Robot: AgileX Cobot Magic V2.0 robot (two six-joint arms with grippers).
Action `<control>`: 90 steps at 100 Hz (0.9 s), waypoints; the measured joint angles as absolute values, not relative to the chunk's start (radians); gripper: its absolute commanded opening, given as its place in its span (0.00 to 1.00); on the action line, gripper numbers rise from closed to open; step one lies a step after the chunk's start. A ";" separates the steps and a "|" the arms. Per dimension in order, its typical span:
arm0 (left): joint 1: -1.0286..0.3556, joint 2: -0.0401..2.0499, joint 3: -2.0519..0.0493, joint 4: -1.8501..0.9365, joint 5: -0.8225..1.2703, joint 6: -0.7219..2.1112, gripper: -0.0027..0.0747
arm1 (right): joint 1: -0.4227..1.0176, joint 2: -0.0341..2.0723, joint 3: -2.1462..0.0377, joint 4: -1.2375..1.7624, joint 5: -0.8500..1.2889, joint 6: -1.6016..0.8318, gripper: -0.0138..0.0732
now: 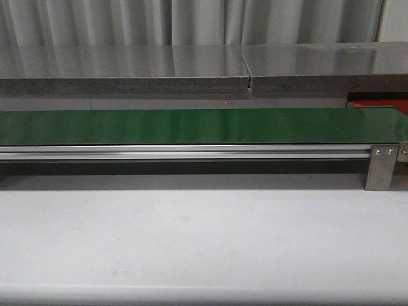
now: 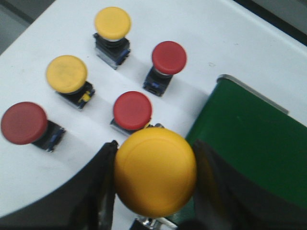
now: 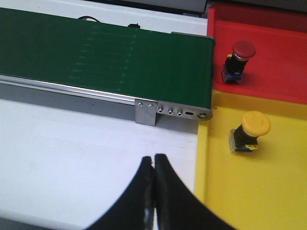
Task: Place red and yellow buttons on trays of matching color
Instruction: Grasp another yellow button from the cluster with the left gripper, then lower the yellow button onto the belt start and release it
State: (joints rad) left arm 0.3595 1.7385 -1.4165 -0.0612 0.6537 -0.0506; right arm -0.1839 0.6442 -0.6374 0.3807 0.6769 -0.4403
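Step in hand: transfer of a yellow button (image 2: 155, 176). The left gripper (image 2: 152, 184) grasps it by the cap, one finger on each side, at lower centre of the left wrist view, above the table (image 2: 43, 167) edge and just beside the green belt (image 2: 254, 143).

Five buttons remain on the table in the upper left of that view: three red ones (image 2: 132, 110) and two yellow ones (image 2: 66, 74).

The right gripper (image 3: 154, 191) is clenched on nothing, fingers touching, at lower centre of its view over bare table.

At the right of that view, the red tray (image 3: 283, 72) holds one red button (image 3: 238, 60); the yellow tray (image 3: 268, 187) holds one yellow button (image 3: 249, 131).

Next move, as judged: set the held button upright on the belt, release, and let the right arm take it to the yellow tray.

The front view shows the belt bare, neither arm visible.

No brand, label or writing is legible.
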 measured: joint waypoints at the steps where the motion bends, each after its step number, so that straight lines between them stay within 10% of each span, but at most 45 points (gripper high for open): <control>1: 0.353 1.739 -1.417 -0.061 0.657 -0.051 0.01 | -0.184 0.644 -0.637 0.381 0.677 -0.440 0.02; 54: 0.207 1.856 -1.448 -0.067 0.665 -0.043 0.05 | -0.184 0.644 -0.637 0.381 0.677 -0.440 0.02; 90: 0.173 1.860 -1.510 -0.075 0.702 -0.021 0.86 | -0.184 0.644 -0.636 0.381 0.677 -0.440 0.02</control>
State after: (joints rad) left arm 0.1727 1.8600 -1.5105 -0.0752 0.7017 -0.0208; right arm -0.1839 0.6442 -0.6358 0.3807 0.6769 -0.4403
